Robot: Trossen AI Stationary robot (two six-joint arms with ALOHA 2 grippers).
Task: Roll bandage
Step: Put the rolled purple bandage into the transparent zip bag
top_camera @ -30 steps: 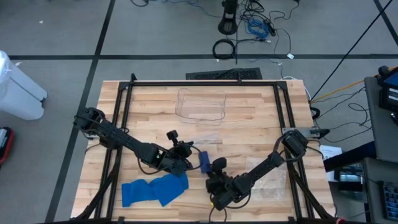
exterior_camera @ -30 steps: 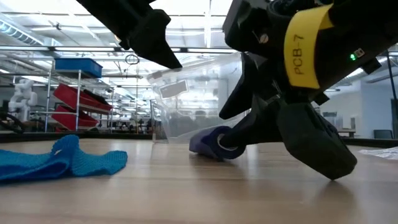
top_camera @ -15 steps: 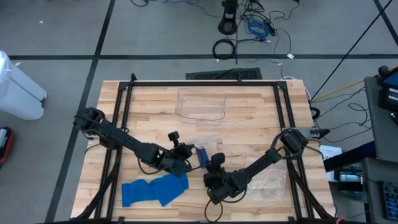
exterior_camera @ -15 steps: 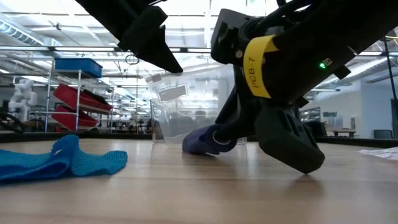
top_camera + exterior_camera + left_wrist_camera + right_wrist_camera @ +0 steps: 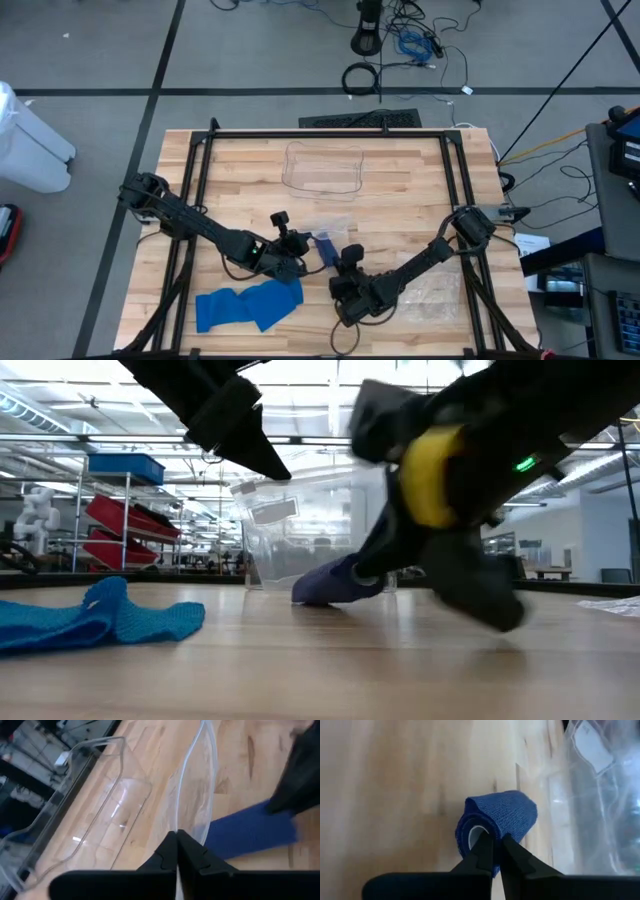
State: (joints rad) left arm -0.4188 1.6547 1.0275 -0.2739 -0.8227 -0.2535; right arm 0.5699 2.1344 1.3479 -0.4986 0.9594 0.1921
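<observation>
A dark blue bandage roll (image 5: 325, 250) lies on the wooden table between both arms, also seen in the low view (image 5: 330, 582). My right gripper (image 5: 495, 842) is shut on its near end. My left gripper (image 5: 176, 837) hovers just left of the roll, above the table, shut on a clear plastic wrapper (image 5: 197, 780) that hangs down behind the roll (image 5: 310, 530). A loose light-blue bandage strip (image 5: 245, 305) lies crumpled near the front left. My right gripper pinches the wall of the roll's open end (image 5: 487, 822), one finger at the white core hole and the other outside. The fingers come slanting down from the near right, along the roll's axis. The roll's far end (image 5: 305, 592) rests on the table. My left gripper pinches the wrapper's edge (image 5: 184, 827) between its shut fingertips, slanting down from the table's left. The film rises clear of the table and curves away from the fingers; one layer or several, I cannot tell.
A clear plastic tray (image 5: 323, 168) sits at the far middle of the table. A crumpled clear bag (image 5: 435, 295) lies at the front right beside my right arm. Black frame rails (image 5: 200, 180) run along both sides.
My right gripper has shut on the roll's near end and edged toward the left arm and the far edge. The roll has slid slightly the same way and now lies tilted, its held end raised.
</observation>
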